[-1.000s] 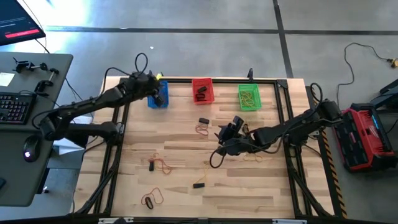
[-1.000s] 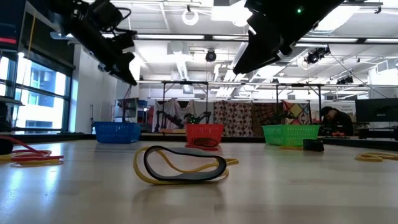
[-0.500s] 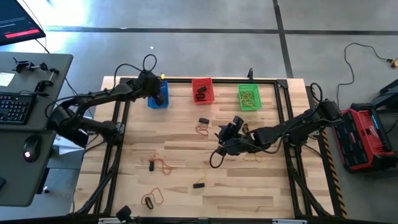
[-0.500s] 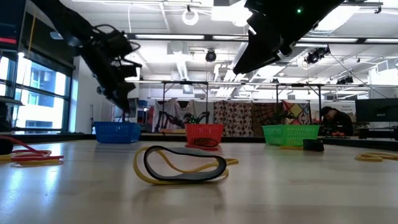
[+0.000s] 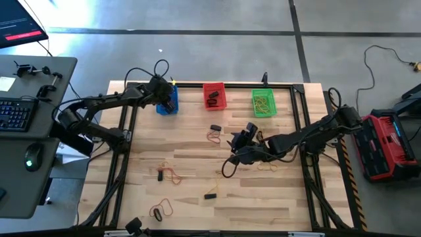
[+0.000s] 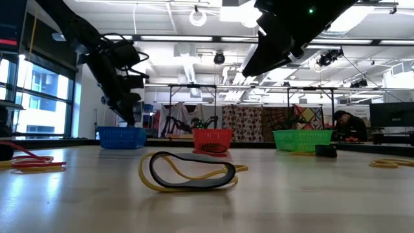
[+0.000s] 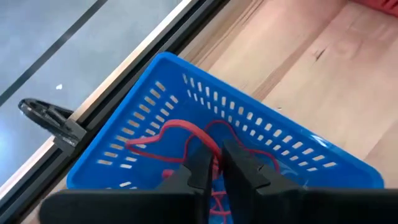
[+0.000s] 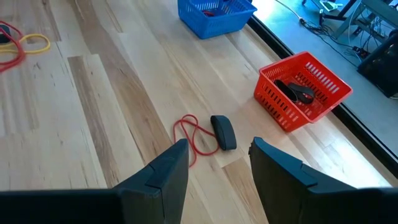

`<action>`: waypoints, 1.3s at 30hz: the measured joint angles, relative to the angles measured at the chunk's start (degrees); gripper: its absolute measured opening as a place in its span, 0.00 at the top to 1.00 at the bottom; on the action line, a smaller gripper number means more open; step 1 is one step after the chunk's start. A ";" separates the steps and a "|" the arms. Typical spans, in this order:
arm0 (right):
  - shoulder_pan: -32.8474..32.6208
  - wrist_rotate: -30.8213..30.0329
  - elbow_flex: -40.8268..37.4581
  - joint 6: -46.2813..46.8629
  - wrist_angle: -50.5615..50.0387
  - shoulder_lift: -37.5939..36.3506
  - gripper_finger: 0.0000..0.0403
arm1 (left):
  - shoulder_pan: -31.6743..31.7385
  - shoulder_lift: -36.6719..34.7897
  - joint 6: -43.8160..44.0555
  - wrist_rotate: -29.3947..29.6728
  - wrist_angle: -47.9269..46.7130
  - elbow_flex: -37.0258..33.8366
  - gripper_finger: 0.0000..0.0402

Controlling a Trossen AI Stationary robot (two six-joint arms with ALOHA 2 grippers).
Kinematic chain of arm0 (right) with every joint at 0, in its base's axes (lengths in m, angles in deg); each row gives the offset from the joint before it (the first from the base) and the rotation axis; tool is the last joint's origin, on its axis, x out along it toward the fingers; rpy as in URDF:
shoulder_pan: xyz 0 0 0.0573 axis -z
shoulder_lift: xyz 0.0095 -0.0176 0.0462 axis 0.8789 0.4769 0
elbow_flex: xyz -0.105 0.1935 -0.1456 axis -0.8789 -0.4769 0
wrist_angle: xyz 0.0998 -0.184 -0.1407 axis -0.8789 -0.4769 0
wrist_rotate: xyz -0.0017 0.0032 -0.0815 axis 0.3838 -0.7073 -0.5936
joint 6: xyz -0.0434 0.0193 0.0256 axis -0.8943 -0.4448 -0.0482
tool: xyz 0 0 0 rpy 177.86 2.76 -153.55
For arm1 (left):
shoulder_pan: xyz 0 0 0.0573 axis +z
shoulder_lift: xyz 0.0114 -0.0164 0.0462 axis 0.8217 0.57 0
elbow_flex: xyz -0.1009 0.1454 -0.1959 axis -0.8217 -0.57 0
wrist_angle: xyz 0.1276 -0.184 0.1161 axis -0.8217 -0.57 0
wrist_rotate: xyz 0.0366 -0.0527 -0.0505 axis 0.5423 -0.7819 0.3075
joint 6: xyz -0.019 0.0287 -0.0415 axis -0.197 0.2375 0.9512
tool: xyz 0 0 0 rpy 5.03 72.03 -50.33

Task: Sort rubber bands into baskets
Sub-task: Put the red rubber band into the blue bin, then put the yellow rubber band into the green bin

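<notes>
- Up at the upper left of the high view, the left pincer hangs over the blue basket.
- Its fingers stand nearly together, with a thin gap; a red band lies in the basket right at their tips, and I cannot tell whether it is gripped or let go.
- Right pincer sits well above the counter at mid-frame, jaws spread and empty.
- Just ahead of it lie a red loop and a thick black band, touching each other, clear of the fingers.
- Red basket at top centre holds black bands; green basket to its right holds yellowish bands.
- More bands lie scattered over the lower half of the counter, among them a black and yellow pair near the low camera.
</notes>
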 joint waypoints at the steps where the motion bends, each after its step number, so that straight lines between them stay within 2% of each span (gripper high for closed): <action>1: 0.00 0.00 0.00 -0.02 0.02 0.00 0.60 | -0.23 -0.05 -0.22 0.00 -0.02 0.00 0.92; 12: 0.00 0.63 0.00 -0.01 0.12 0.00 0.60 | -2.10 -0.05 -0.18 0.48 -0.04 0.00 0.73; 18: -0.01 0.76 0.00 -0.02 0.11 0.00 0.60 | -3.28 -0.23 -0.18 4.15 -0.32 0.00 0.68; 30: 0.02 0.89 0.00 1.75 0.15 -0.02 0.60 | -12.88 -6.50 -0.20 5.18 -0.91 0.01 0.76; 39: 0.02 0.87 0.00 4.51 0.15 -0.02 0.60 | -26.84 -15.04 -0.22 -0.30 -9.60 0.04 0.85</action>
